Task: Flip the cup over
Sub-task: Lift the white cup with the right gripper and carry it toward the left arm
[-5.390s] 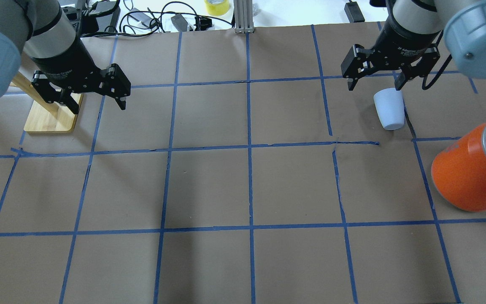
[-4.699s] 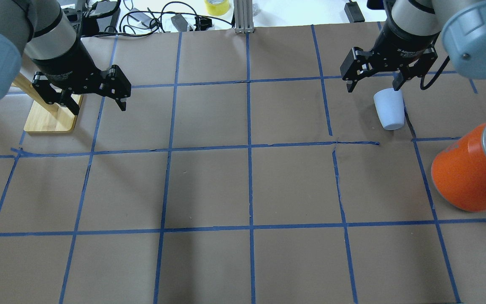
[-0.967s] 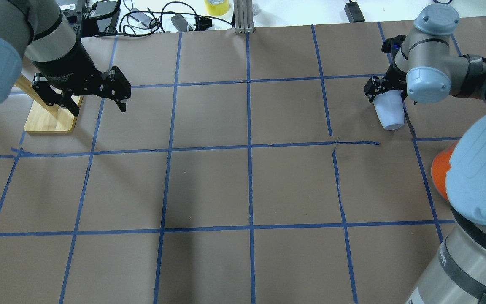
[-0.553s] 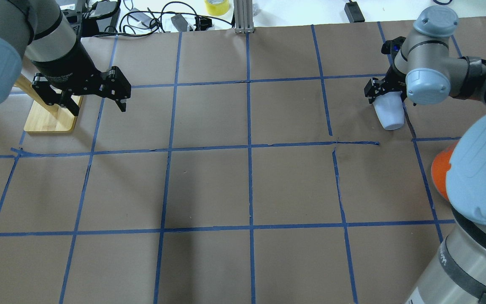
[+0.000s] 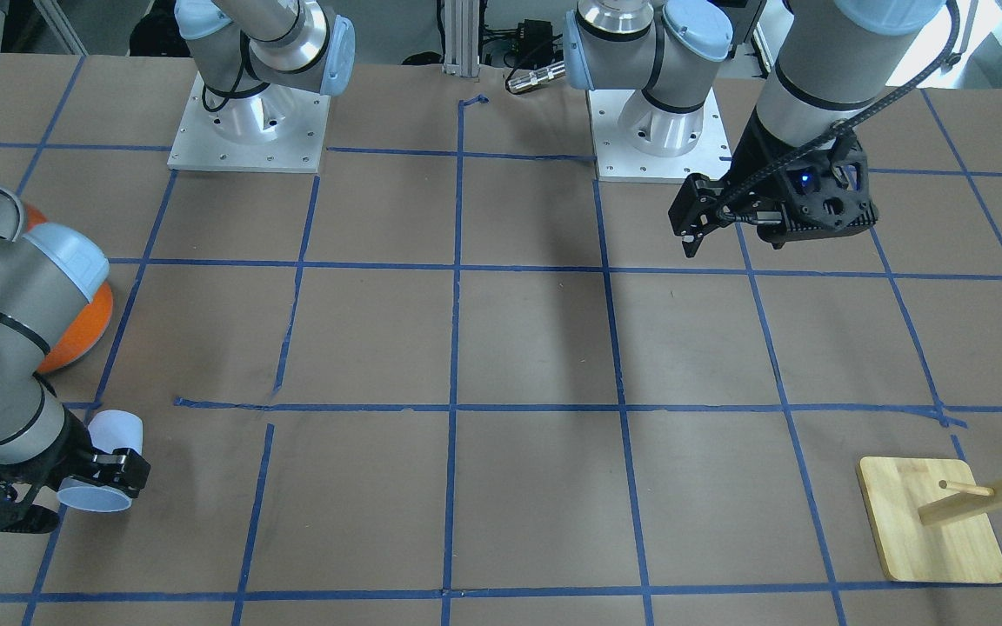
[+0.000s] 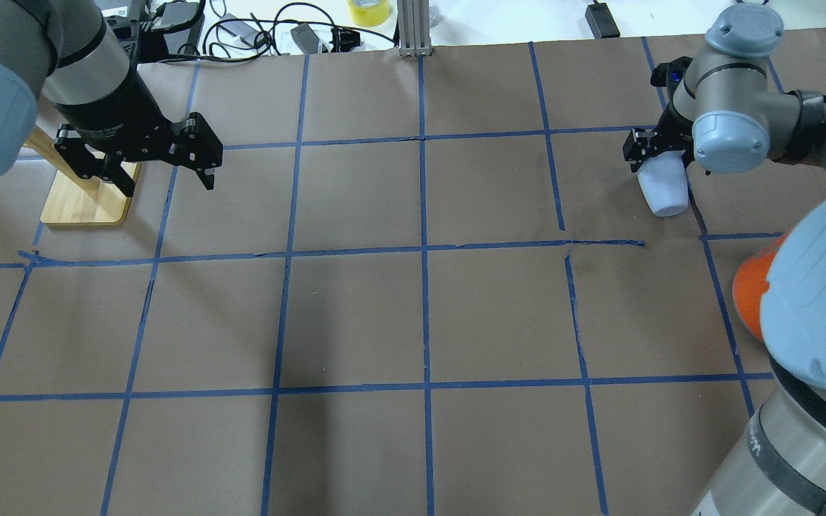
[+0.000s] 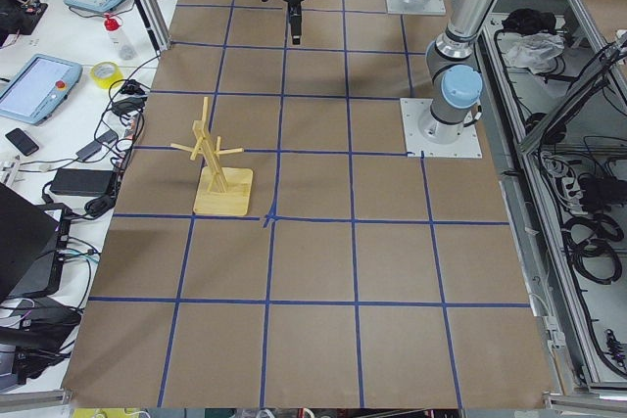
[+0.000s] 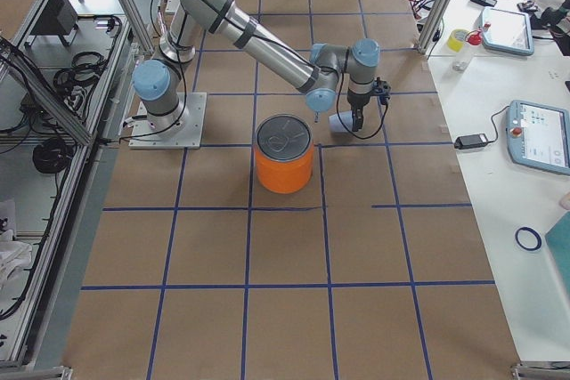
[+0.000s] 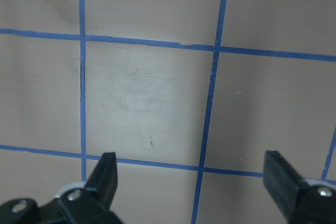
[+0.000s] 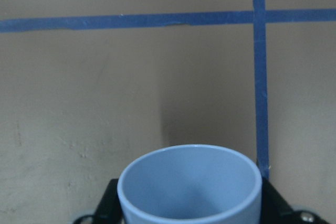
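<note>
The pale blue-white cup (image 6: pixel 664 192) is on its side at the far right of the table, with its mouth turned away from the robot's base. My right gripper (image 6: pixel 655 156) is shut on the cup near its rim, one finger on each side. In the front-facing view the cup (image 5: pixel 108 442) shows its open mouth between the right gripper's (image 5: pixel 57 497) black fingers. The right wrist view looks into the cup's bluish mouth (image 10: pixel 189 187). My left gripper (image 6: pixel 165 179) hangs open and empty over the far left of the table, as the left wrist view (image 9: pixel 190 166) shows.
A large orange can (image 6: pixel 746 287) with a silver top (image 8: pixel 285 138) stands close to the cup, on the robot's side of it. A wooden peg stand (image 6: pixel 87 197) stands beside the left gripper. Blue tape lines grid the brown table. Cables lie beyond the far edge.
The right gripper was open and upright above the cup. It has swung low and closed on the cup near the rim. In the last half second the cup shifted slightly. The left arm is still.
</note>
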